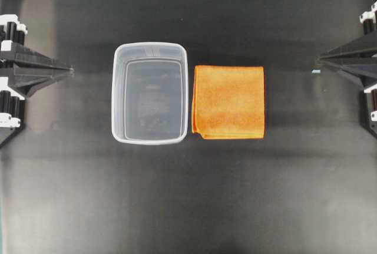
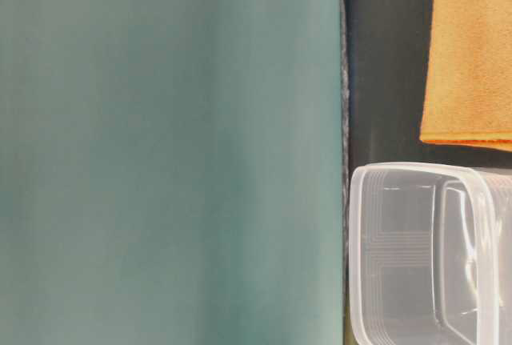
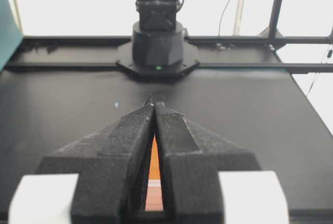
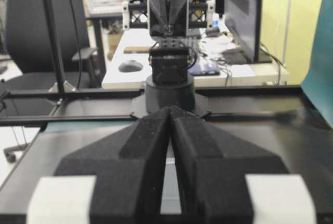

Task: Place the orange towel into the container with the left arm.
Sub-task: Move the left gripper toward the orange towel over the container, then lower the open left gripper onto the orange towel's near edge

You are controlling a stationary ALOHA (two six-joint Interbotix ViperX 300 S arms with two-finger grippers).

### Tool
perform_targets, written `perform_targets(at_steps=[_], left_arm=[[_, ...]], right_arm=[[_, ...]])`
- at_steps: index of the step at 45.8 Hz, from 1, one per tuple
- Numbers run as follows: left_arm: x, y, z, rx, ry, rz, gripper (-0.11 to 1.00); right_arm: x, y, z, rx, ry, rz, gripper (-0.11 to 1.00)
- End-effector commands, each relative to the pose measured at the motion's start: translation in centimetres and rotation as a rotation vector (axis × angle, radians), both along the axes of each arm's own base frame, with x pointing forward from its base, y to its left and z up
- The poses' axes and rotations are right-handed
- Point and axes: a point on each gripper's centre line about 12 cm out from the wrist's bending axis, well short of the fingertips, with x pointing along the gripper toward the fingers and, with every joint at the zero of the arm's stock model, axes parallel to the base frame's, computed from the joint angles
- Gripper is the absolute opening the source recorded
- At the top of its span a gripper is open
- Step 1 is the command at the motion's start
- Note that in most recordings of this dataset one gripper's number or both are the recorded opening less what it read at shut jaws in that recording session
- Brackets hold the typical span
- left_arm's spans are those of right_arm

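Note:
The orange towel [image 1: 228, 102] lies flat and folded on the black table, right next to the right side of the container [image 1: 150, 46], a clear empty tub. Both also show in the table-level view: the towel [image 2: 472, 49] and the container [image 2: 416, 170]. My left gripper [image 1: 70, 72] is shut and empty at the far left, well apart from the tub. In the left wrist view [image 3: 154, 104] a sliver of the towel [image 3: 154, 156] shows through the slit between its fingers. My right gripper [image 1: 318, 60] is shut and empty at the far right, apart from the towel; it also shows in the right wrist view [image 4: 170, 108].
A teal panel [image 2: 160, 153] fills the left of the table-level view. The opposite arm's base [image 3: 157, 37] stands at the table's far edge, and the other base [image 4: 169, 73] shows likewise. A small pale mark [image 1: 316, 71] lies on the table near the right gripper.

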Motion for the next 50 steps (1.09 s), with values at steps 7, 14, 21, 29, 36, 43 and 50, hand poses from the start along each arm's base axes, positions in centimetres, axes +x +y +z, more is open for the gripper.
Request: perform_targets(at_steps=[7,14,21,29,36,43,50], left_arm=[[1.7,0.2,0.2,-0.010,0.118,0.006,0.00],[2.8,0.2,1.5,-0.006,0.155,0.009,0.00],[4.3,0.3,1.8,-0.003,0.242,0.013,0.00],[6.5,0.4,2.1,0.005,0.354,0.019,0.00],[9.0,0.7,2.0,0.002,0.446,0.028,0.00],[11.5,1.1,1.3,0.002,0.520,0.038,0.05],[14.0,1.4,1.0,-0.001,0.580,0.048,0.42]], right_arm=[[0.1,0.1,0.0,0.035,0.005,0.004,0.00],[0.2,0.0,0.0,0.072,0.007,0.004,0.00],[0.2,-0.1,-0.1,0.092,0.012,0.000,0.00],[0.1,-0.2,-0.3,0.095,0.031,-0.008,0.01],[0.0,-0.4,-0.4,0.097,0.043,-0.016,0.20],[-0.1,-0.4,-0.4,0.097,0.051,-0.018,0.58],[-0.2,-0.4,-0.6,0.097,0.074,-0.018,0.73]])
